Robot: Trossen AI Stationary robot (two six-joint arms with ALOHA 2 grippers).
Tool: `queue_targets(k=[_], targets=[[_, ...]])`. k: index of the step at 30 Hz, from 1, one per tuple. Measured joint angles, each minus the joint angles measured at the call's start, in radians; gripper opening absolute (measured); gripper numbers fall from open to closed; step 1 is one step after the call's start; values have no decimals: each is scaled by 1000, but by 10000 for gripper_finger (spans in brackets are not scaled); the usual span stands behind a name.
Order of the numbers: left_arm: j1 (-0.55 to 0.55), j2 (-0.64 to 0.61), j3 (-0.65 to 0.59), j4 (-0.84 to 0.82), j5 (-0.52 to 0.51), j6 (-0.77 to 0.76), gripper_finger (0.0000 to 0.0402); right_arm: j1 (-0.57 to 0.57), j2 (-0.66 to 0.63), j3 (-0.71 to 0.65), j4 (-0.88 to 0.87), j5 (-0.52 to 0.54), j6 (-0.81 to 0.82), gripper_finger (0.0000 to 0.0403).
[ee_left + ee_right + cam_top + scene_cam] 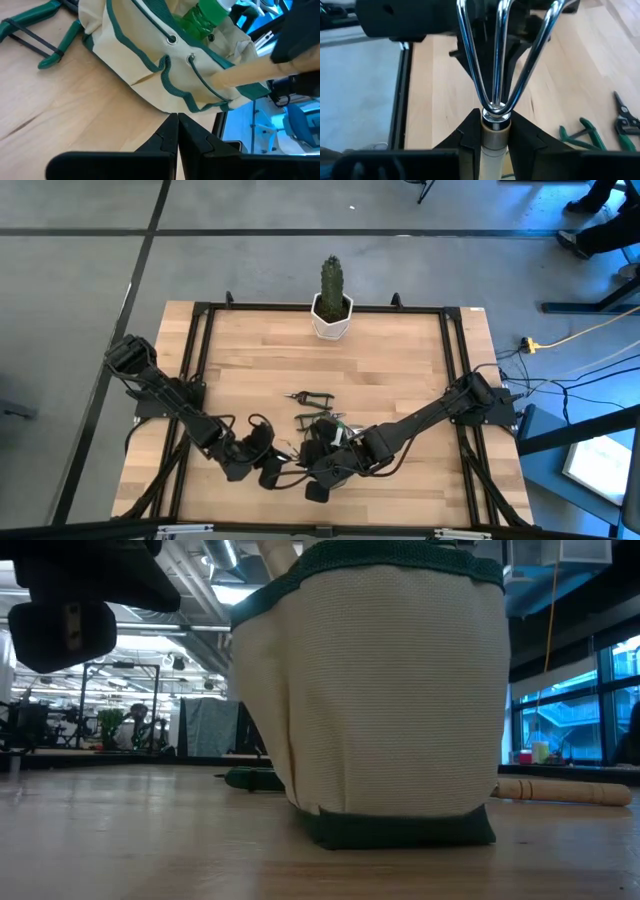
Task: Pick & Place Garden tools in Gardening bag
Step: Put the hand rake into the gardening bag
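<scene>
In the low view the gardening bag (385,700) stands very close and fills most of the picture, so what sticks out over its top edge is cut off. It sits upright on the desk (140,840), near the front edge. Behind it a wooden handle (565,790) lies flat on the desk, with its long axis across the view; its metal end is hidden by the bag.

The right hand (492,132) is clamped on the wooden handle of a garden fork (497,55), just under the metal collar. The three shiny prongs point up, across the fingers. In the high view this hand is over the bag and hard to make out among the dark parts.

The left hand (177,132) has its fingers together and holds nothing. It is just beside the bag, well above the desk, and points at the bag's side. In its view a green sprayer bottle (205,15) stands in the bag and a wooden handle leans out over the rim.

Farther off, green-handled pruning shears (312,396) lie flat on the desk. At the far edge stands a cactus (332,280) in a white pot (332,320).
</scene>
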Motion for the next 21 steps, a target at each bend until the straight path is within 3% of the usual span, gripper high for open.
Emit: queue_targets(k=[17, 21], targets=[[14, -1, 0, 20, 15, 15, 1, 0, 0, -45, 53, 4, 4, 67], [14, -1, 0, 26, 32, 21, 1, 5, -4, -52, 66, 51, 6, 67]])
